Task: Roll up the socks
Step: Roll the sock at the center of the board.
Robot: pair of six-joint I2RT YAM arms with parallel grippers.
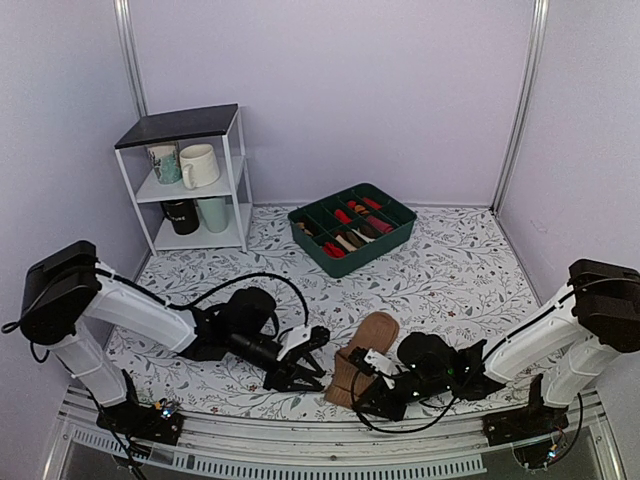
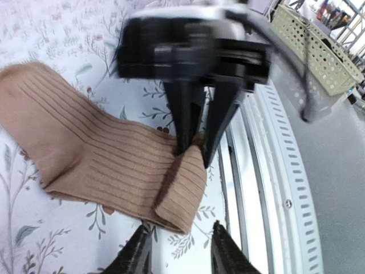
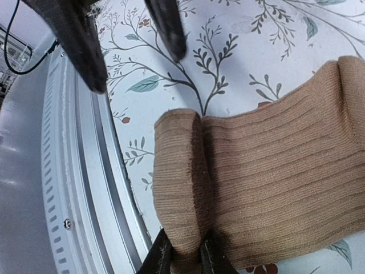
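The tan-brown knit socks point(image 1: 366, 350) lie as a flat strip near the table's front edge, with the near end folded over once. My right gripper point(image 1: 360, 386) is shut on that folded end; in the right wrist view its fingers point(image 3: 183, 258) pinch the fold of the socks point(image 3: 274, 177) from below. My left gripper point(image 1: 318, 362) is open and empty just left of the socks. In the left wrist view its fingertips point(image 2: 181, 251) stand apart in front of the folded end point(image 2: 179, 191), not touching it. The socks' toe end is out of both wrist views.
A green divided tray point(image 1: 398, 236) with rolled socks sits at the back centre. A white shelf point(image 1: 238, 180) with mugs stands at the back left. The metal rail point(image 1: 330, 445) runs along the front edge, close to the folded end. A perforated basket point(image 2: 319, 54) lies beyond the rail.
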